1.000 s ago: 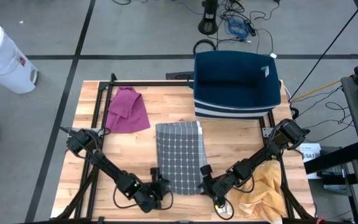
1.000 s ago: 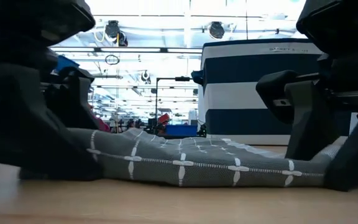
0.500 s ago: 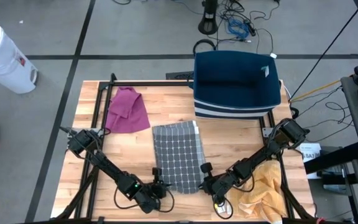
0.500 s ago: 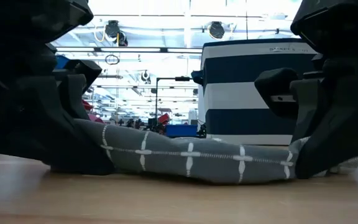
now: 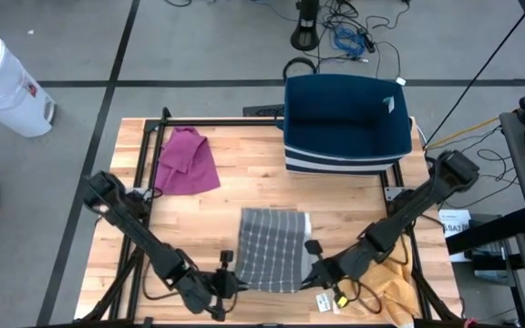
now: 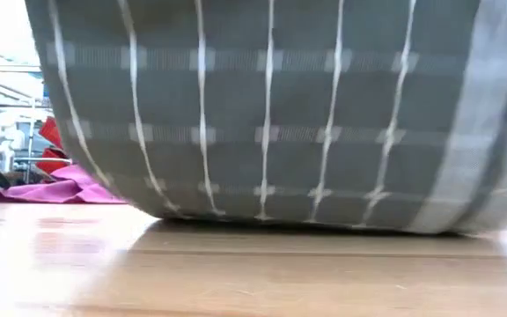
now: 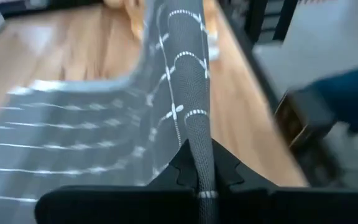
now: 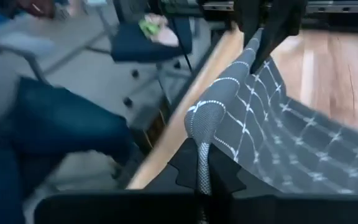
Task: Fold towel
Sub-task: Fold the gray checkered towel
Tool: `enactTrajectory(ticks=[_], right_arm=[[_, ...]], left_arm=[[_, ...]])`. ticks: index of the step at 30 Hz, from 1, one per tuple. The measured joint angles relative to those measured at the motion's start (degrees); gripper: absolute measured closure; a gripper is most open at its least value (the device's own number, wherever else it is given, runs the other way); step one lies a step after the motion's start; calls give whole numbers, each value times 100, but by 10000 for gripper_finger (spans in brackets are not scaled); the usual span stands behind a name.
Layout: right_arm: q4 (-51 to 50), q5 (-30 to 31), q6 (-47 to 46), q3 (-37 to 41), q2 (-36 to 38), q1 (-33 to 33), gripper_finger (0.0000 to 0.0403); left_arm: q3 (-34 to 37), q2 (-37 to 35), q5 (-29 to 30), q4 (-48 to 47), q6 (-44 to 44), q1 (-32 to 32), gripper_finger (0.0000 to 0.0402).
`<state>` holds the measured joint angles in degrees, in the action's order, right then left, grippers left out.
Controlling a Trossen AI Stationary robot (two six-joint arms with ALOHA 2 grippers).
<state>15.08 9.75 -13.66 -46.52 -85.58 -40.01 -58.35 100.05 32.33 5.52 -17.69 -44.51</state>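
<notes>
Towel (image 5: 270, 261) near corners pinched by left pincer (image 5: 227, 283), right pincer (image 5: 315, 275); lift evenly, carry edge straight to far edge.

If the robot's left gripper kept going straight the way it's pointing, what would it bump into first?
Probably the right gripper. The left gripper, shut on a corner of the gray towel, points across the table's near edge toward it, with only the lifted towel between them. Depth is hard to judge.
</notes>
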Motion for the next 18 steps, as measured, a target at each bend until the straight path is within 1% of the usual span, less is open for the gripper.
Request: enactTrajectory(ticks=[3,5,8,11,13,18], right_arm=[[-37,-118,-102,-2,254,-4,403],[-146,-107,-105,-4,331,11,403],[-614,-18,-80,-2,353,152,403],[-996,-29,-165,0,251,383,403],[-1197,-8,-226,7,172,521,403],[-1391,52,-268,9,58,702,403]], left_arm=[[0,-347,-19,9,-29,3,396],[-2,-457,-41,35,-35,89,397],[7,-452,-238,-124,-139,349,397],[11,-407,-529,-484,-527,724,397],[17,-392,-537,-801,-707,925,397],[15,-400,-565,-883,-581,1252,397]])
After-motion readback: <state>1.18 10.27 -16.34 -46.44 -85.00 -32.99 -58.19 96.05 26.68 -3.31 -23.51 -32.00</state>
